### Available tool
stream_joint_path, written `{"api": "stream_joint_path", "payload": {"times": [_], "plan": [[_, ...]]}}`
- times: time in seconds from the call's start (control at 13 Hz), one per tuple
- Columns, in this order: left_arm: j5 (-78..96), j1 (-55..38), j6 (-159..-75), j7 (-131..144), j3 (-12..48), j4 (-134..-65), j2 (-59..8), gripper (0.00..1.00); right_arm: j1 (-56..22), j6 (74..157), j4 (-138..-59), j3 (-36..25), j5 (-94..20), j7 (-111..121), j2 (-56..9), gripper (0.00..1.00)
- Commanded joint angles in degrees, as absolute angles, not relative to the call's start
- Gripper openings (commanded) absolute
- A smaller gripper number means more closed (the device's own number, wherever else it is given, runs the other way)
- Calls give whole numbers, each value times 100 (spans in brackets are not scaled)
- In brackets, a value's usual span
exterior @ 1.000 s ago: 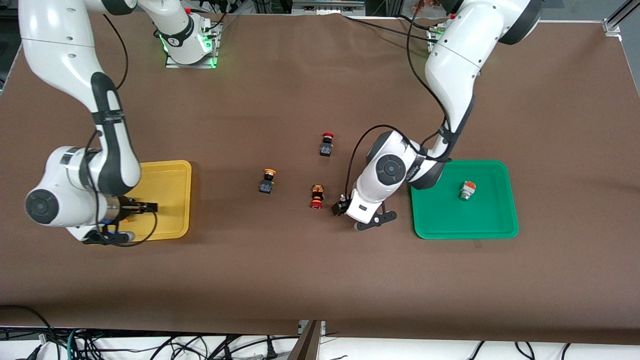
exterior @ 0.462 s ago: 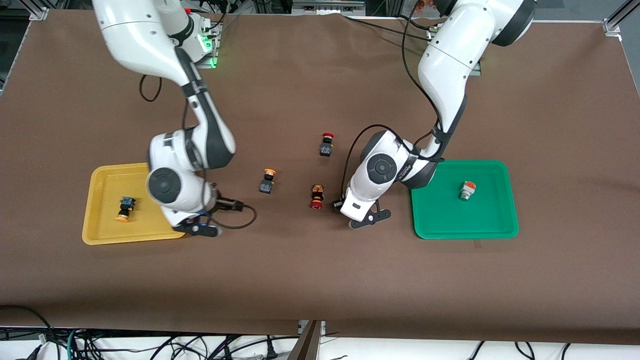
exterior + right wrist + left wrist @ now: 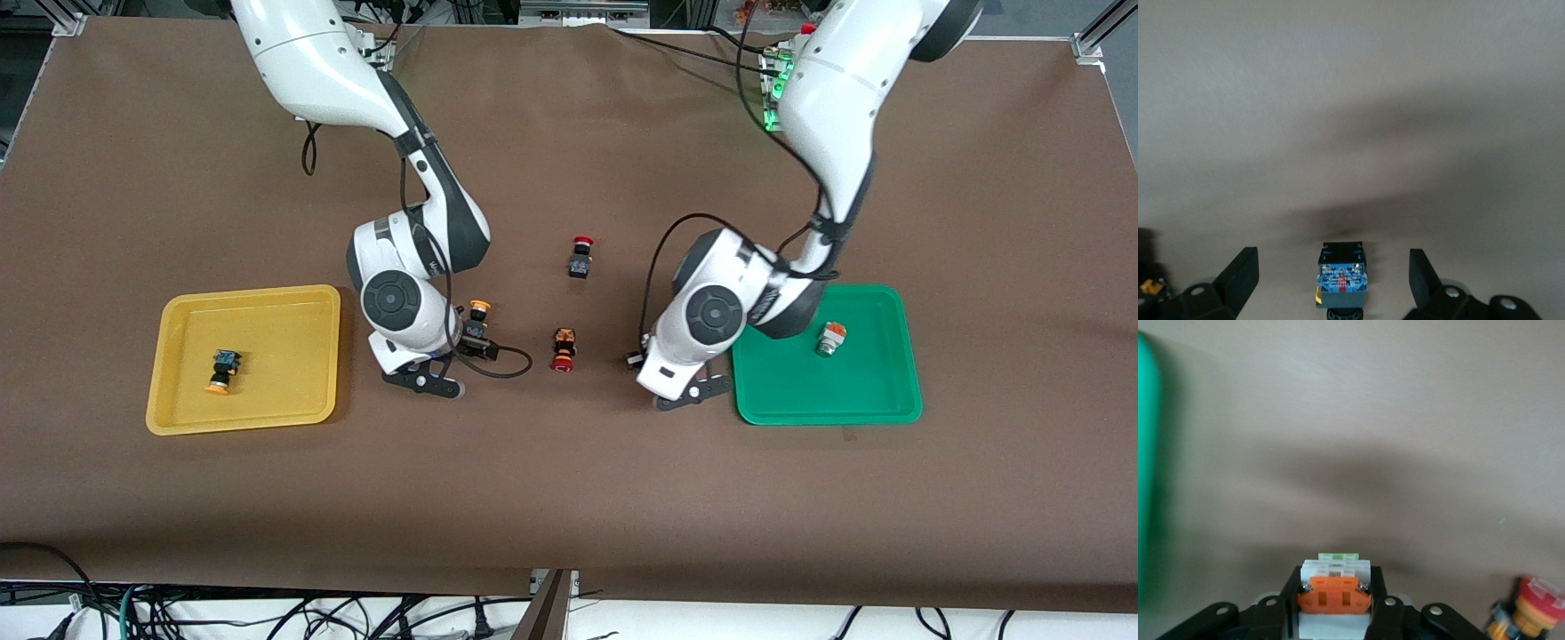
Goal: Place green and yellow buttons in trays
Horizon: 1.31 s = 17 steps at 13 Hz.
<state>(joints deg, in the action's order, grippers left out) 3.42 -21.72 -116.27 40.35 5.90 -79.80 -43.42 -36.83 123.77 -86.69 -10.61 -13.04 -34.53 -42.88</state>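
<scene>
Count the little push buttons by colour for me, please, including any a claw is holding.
Yellow-capped buttons: 2
Red-capped buttons: 2
Green-tipped buttons: 2, one held in the left claw
Total: 6

Both arms wear glossy white shells with black joint bands and round grey end caps. Black cables loop from each wrist. The left gripper [image 3: 1335,617] and right gripper [image 3: 1335,280] are black, apparently with small screw holes.

Two red-capped switches [image 3: 581,257] [image 3: 563,349] mid-table on brown table [image 3: 569,498].
</scene>
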Motion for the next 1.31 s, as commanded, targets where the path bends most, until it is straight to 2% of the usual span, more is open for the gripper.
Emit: {"api": "stream_joint_path", "payload": {"times": [0.0,0.15,0.23,0.31,0.38,0.46,0.69,0.77,1.08,1.23], "plan": [[220,-1461,-10866,2835,633,-8262,-4016,0,-3832,12691,-9131,-1134,-1406,-3524,-4219,100],[54,-917,-10933,2026,633,-8769,-4008,0,-3911,12709,-9228,-1134,-1406,-3577,-4210,98],[-52,-714,-10968,1743,642,-8902,-3999,0,-3929,12709,-9237,-1134,-1406,-3751,-4210,78],[-53,-512,-10969,1531,685,-9008,-3990,21,-3990,12709,-9246,-1134,-1406,-3796,-4210,44],[-53,-449,-10943,1390,694,-9009,-3990,82,-3999,12700,-9246,-1134,-1406,-3806,-4201,16],[-18,-396,-10899,1249,694,-8983,-3973,100,-3999,12691,-9237,-1134,-1406,-3806,-4184,0],[26,-422,-10224,1142,703,-8633,-3509,100,-3929,12630,-9194,-1221,-1398,-3578,-4070,0],[35,-413,-9708,1143,703,-8248,-3420,100,-3877,12595,-9185,-1361,-1397,-3220,-3965,0],[-9,-431,-7704,1125,721,-6569,-3384,100,-3508,11603,-9097,-2388,-1406,-790,-3692,0],[-44,-405,-7261,1081,703,-6486,-2982,100,-3070,11453,-9123,-2584,-1406,434,-3709,0]]}}
